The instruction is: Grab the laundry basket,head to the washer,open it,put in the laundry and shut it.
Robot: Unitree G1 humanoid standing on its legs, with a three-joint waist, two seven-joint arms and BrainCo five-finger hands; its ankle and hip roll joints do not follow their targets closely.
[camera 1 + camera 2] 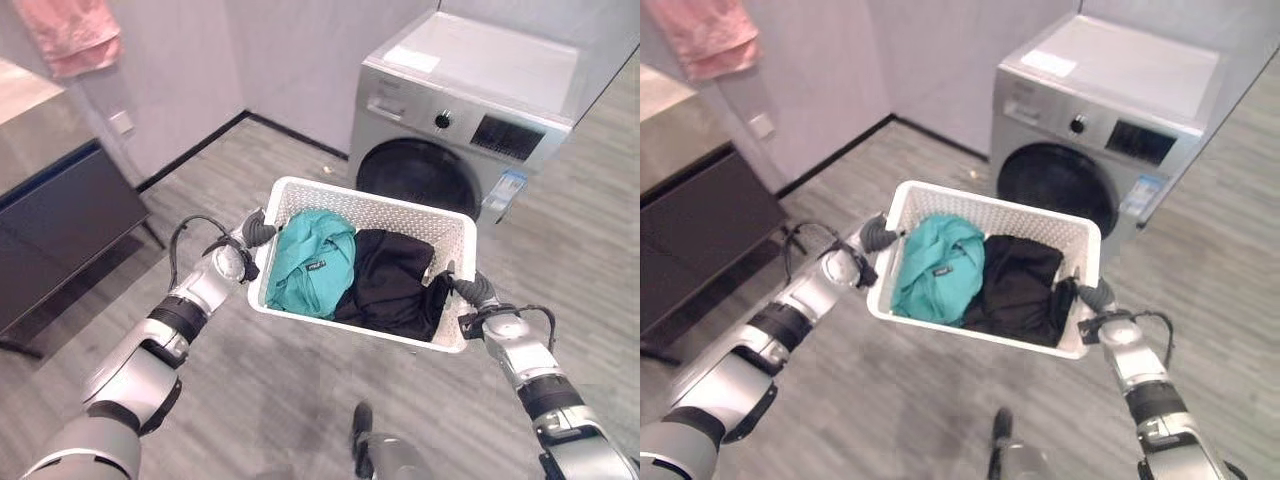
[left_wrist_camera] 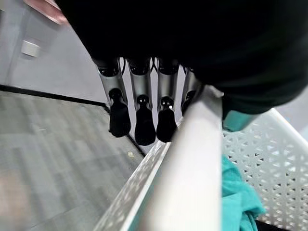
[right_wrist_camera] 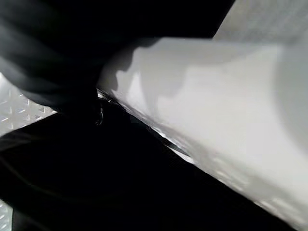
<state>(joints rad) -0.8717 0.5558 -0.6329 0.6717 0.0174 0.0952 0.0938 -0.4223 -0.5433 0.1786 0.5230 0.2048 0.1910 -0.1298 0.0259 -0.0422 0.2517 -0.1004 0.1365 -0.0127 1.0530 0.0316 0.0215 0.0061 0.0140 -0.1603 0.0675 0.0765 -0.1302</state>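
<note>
The floor (image 1: pixel 250 390) is grey wood-look plank, running in long strips across the whole room. Pale grey walls (image 1: pixel 290 60) meet in a far corner, edged along the bottom by a dark skirting strip (image 1: pixel 190 152). On the left wall sits a small white socket plate (image 1: pixel 121 122). High on the far left hangs a pink towel (image 1: pixel 72 35). Along the left stands a dark cabinet (image 1: pixel 60 235) with a pale top, raised on thin dark legs. Light is soft and even.

Home laundry room: washer (image 1: pixel 455 125), hung towel (image 1: pixel 72 35)
</note>
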